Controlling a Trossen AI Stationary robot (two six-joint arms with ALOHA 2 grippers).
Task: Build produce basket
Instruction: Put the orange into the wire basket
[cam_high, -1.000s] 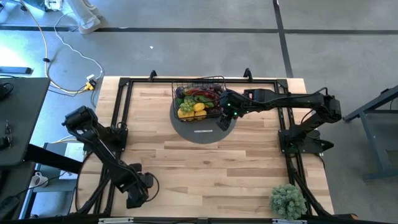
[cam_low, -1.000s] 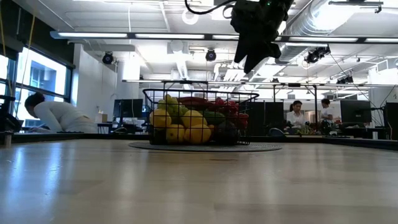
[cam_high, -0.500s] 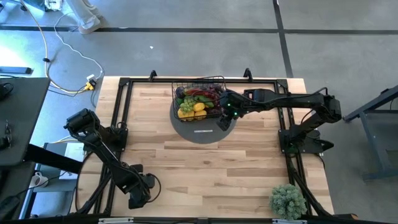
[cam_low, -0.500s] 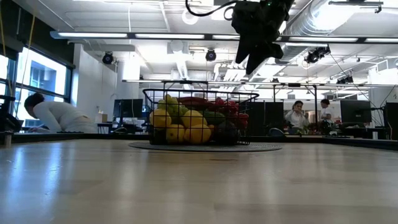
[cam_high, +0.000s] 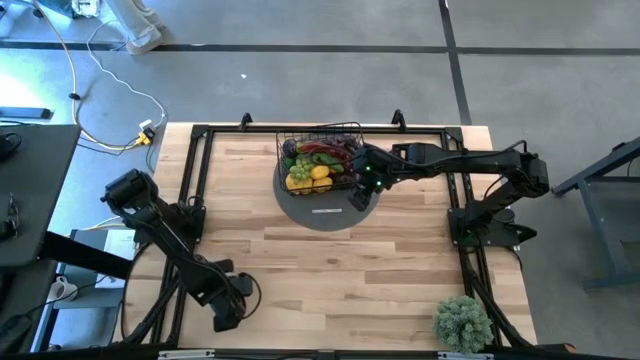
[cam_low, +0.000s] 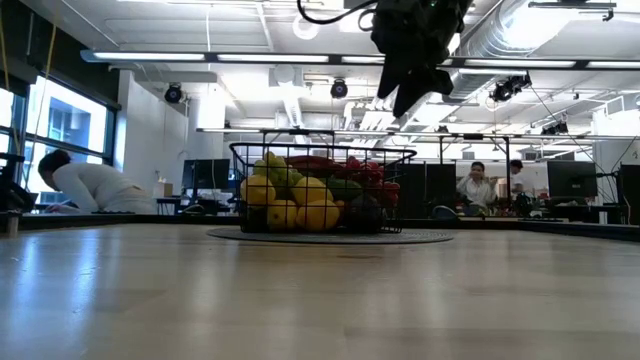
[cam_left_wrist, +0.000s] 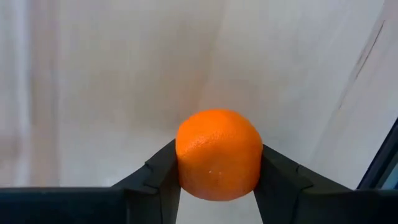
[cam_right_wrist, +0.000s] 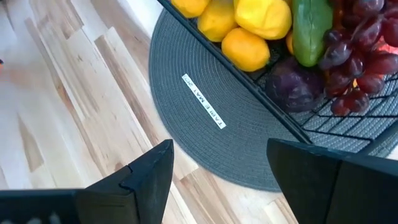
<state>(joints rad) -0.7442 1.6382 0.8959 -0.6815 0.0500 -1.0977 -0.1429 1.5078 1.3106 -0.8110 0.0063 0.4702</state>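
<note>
Your left pincer (cam_left_wrist: 217, 180) grips the orange (cam_left_wrist: 219, 154) across its middle: round, smooth, likely slippery. Right pincer (cam_right_wrist: 217, 168) hangs wide, empty.

The light wooden table (cam_high: 330, 270) has a black frame (cam_high: 196, 160) running along its far, left and right edges. A grey round mat (cam_high: 330, 212) lies near the middle of the far edge, with the basket (cam_high: 318, 160) of produce on it. A bushy green plant (cam_high: 462, 322) stands at the near right corner.
</note>
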